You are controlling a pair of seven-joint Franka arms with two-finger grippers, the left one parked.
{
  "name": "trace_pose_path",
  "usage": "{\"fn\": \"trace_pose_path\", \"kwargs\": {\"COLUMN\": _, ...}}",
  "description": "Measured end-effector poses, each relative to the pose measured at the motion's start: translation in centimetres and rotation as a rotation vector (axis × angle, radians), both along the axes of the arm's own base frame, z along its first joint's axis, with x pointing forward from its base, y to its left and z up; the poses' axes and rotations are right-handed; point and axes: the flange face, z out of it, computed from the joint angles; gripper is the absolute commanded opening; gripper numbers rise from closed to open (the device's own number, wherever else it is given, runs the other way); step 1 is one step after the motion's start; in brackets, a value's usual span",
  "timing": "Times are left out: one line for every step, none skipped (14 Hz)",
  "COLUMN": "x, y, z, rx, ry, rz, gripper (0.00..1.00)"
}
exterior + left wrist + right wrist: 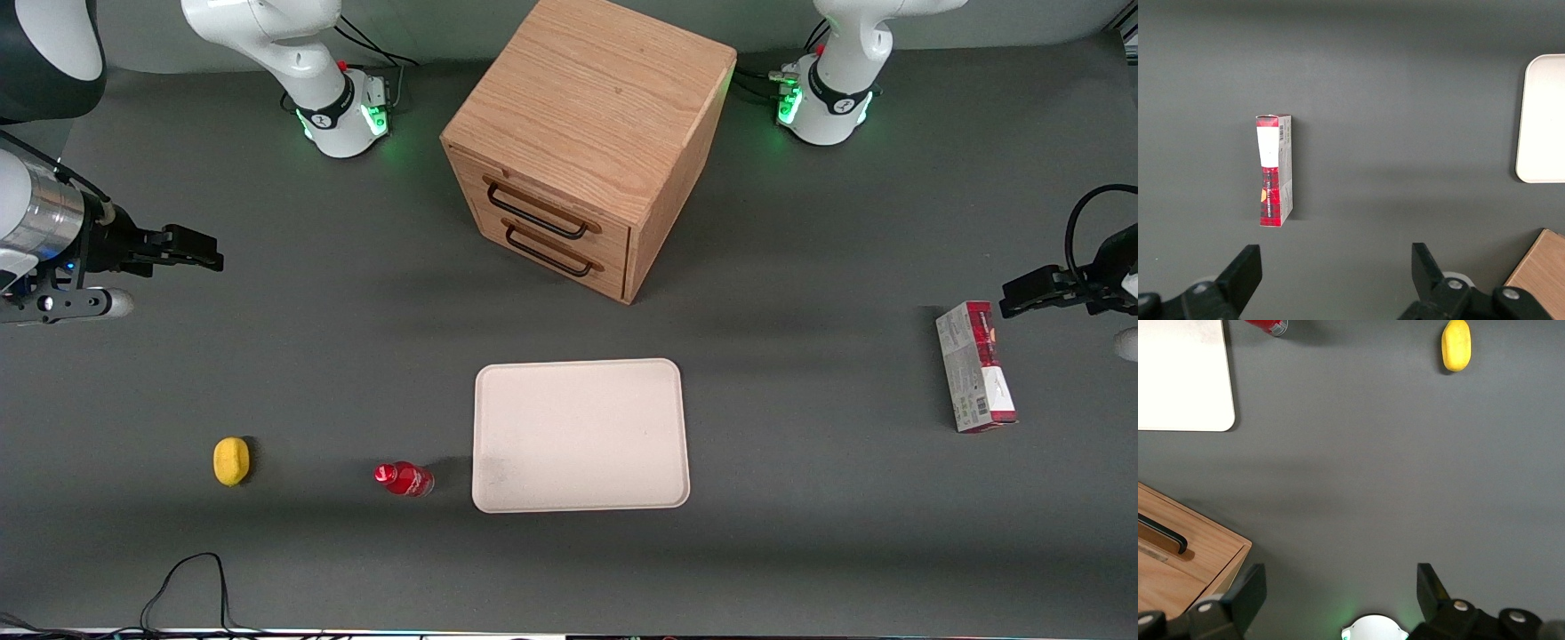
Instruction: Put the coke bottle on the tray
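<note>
a: so, going across the front view from its first edge: the claw hung high at the working arm's end of the table, fingers spread wide with nothing between them, well apart from everything.

b: then the lemon, then the coke bottle?

a: yes. the bottle lay on its side on the grey table, just beside the tray but not on it, cap pointing toward the lemon.

b: best way to take it?

a: i'd have come down over its middle, fingers across the round body, since it looked likely to roll. lift clear of the low rim, then set it on the tray.

b: and its look?

a: tiny, red, red cap, white lettering.
</note>
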Motion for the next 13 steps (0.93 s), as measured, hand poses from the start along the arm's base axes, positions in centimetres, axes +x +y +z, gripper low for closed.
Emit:
{"fn": "trace_pose_path", "kwargs": {"x": 0.0, "y": 0.0, "z": 0.0, "rx": 0.0, "ry": 0.0, "rz": 0.0, "gripper": 1.0}}
{"fn": "trace_pose_path", "kwargs": {"x": 0.0, "y": 0.0, "z": 0.0, "rx": 0.0, "ry": -0.001, "rz": 0.0, "gripper": 1.0}}
{"fn": "trace_pose_path", "kwargs": {"x": 0.0, "y": 0.0, "z": 0.0, "rx": 0.0, "ry": -0.001, "rz": 0.0, "gripper": 1.0}}
{"fn": "trace_pose_path", "kwargs": {"x": 0.0, "y": 0.0, "z": 0.0, "rx": 0.0, "ry": -0.001, "rz": 0.0, "gripper": 1.0}}
{"fn": "trace_pose_path", "kwargs": {"x": 0.0, "y": 0.0, "z": 0.0, "rx": 0.0, "ry": -0.001, "rz": 0.0, "gripper": 1.0}}
{"fn": "trace_pose_path", "kwargs": {"x": 0.0, "y": 0.0, "z": 0.0, "rx": 0.0, "ry": -0.001, "rz": 0.0, "gripper": 1.0}}
{"fn": "trace_pose_path", "kwargs": {"x": 0.0, "y": 0.0, "z": 0.0, "rx": 0.0, "ry": -0.001, "rz": 0.0, "gripper": 1.0}}
{"fn": "trace_pose_path", "kwargs": {"x": 0.1, "y": 0.0, "z": 0.1, "rx": 0.0, "ry": -0.002, "rz": -0.004, "gripper": 1.0}}
{"fn": "trace_pose_path", "kwargs": {"x": 0.2, "y": 0.1, "z": 0.2, "rx": -0.001, "ry": -0.005, "rz": -0.014, "gripper": 1.0}}
{"fn": "trace_pose_path", "kwargs": {"x": 0.4, "y": 0.3, "z": 0.2, "rx": -0.005, "ry": -0.007, "rz": -0.034, "gripper": 1.0}}
{"fn": "trace_pose_path", "kwargs": {"x": 0.9, "y": 0.6, "z": 0.1, "rx": -0.009, "ry": -0.009, "rz": -0.054, "gripper": 1.0}}
{"fn": "trace_pose_path", "kwargs": {"x": 1.7, "y": 1.3, "z": 0.0, "rx": -0.013, "ry": -0.014, "rz": -0.067, "gripper": 1.0}}
{"fn": "trace_pose_path", "kwargs": {"x": 2.6, "y": 2.3, "z": -0.3, "rx": -0.017, "ry": -0.02, "rz": -0.076, "gripper": 1.0}}
